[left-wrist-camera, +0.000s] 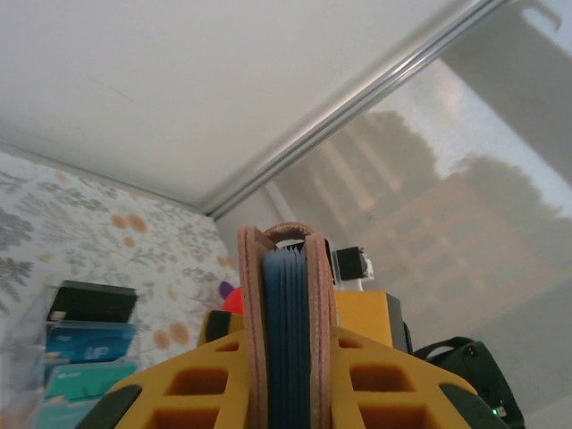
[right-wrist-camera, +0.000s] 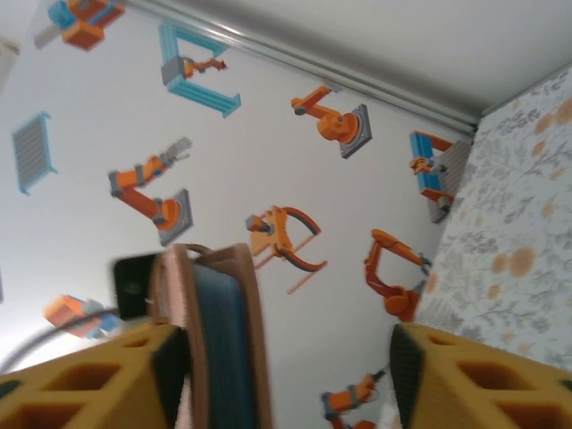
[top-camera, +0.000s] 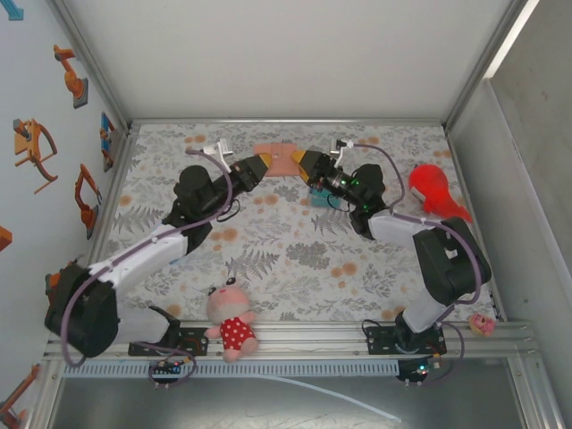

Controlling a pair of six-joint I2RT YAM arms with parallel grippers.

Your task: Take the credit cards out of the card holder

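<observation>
Bright, even light from above. Faint soft shadows on table [top-camera: 295, 268]. Right wrist view motion-blurred, card holder [right-wrist-camera: 219, 340] soft. Right panel [left-wrist-camera: 465, 206] shows hazy reflections.

Card holder [top-camera: 279, 155]: pinkish-tan outside, blue-grey inside. Left gripper [top-camera: 265, 164] and right gripper [top-camera: 299, 161] either side of it: yellow fingers, black bodies. Table cover [top-camera: 286, 259] under it: white, grey fern leaves, orange flowers. Striped block [left-wrist-camera: 88, 340] near it: black/blue/teal. Red object [top-camera: 435, 189] off to its right. Plush toy [top-camera: 231, 322], well apart from it: pink, red white-dotted dress.
</observation>
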